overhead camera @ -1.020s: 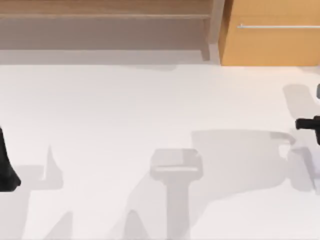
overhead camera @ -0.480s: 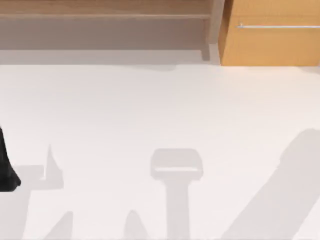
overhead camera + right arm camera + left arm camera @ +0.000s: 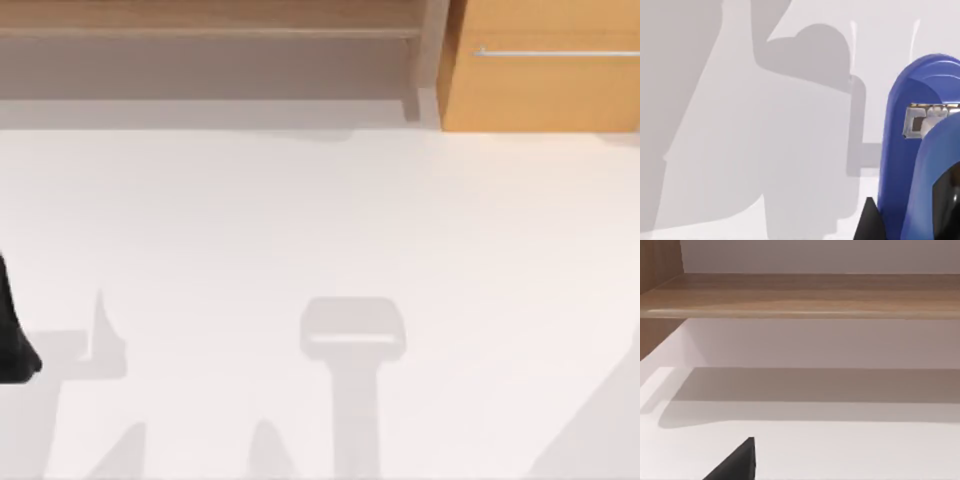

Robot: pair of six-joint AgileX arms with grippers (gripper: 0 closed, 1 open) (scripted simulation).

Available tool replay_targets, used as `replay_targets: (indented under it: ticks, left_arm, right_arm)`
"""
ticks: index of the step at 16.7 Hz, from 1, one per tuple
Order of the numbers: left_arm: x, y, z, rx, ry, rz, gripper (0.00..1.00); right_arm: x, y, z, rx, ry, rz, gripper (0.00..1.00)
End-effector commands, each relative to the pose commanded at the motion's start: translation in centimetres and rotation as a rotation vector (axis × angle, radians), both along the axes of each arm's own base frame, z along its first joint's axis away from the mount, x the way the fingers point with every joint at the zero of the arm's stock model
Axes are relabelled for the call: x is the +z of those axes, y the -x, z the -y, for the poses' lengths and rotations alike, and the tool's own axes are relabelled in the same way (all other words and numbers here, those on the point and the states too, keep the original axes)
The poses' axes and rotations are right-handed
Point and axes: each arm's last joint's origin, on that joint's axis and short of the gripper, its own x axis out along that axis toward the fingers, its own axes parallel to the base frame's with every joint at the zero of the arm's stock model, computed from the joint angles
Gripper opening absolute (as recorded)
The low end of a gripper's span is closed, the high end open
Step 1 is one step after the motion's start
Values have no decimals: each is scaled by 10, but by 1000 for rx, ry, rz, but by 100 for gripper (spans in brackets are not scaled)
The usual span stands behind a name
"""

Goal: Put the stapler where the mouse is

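Close by, blue stapler (image 3: 900, 165) beside right end effector (image 3: 867, 222), grip state unclear

A wide, smooth white table (image 3: 320, 230) fills most of the top view. Soft grey shadows (image 3: 352, 345) lie on it near the front edge, so the light comes from above. Along the far side of the table stands a long, low brown wooden shelf (image 3: 210, 20) with a dark gap under its board. To the right of the shelf is a light orange-brown wooden cabinet (image 3: 540, 90) with a thin silver bar handle (image 3: 555, 52) across its front. In the left wrist view the wooden shelf board (image 3: 805, 295) runs across, with a plain pale wall (image 3: 820, 256) behind it and a grey shadow on the table below it.
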Motion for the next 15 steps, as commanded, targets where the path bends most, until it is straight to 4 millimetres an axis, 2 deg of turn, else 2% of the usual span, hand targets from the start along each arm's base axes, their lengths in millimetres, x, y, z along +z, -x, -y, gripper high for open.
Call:
replay_targets:
  ticks: [10, 15]
  left_arm:
    - [0, 0, 0, 0, 0, 0, 100]
    - [0, 0, 0, 0, 0, 0, 100]
  right_arm:
    - [-16, 1, 3, 6, 2, -33, 0]
    - [-17, 6, 5, 1, 30, -73, 0]
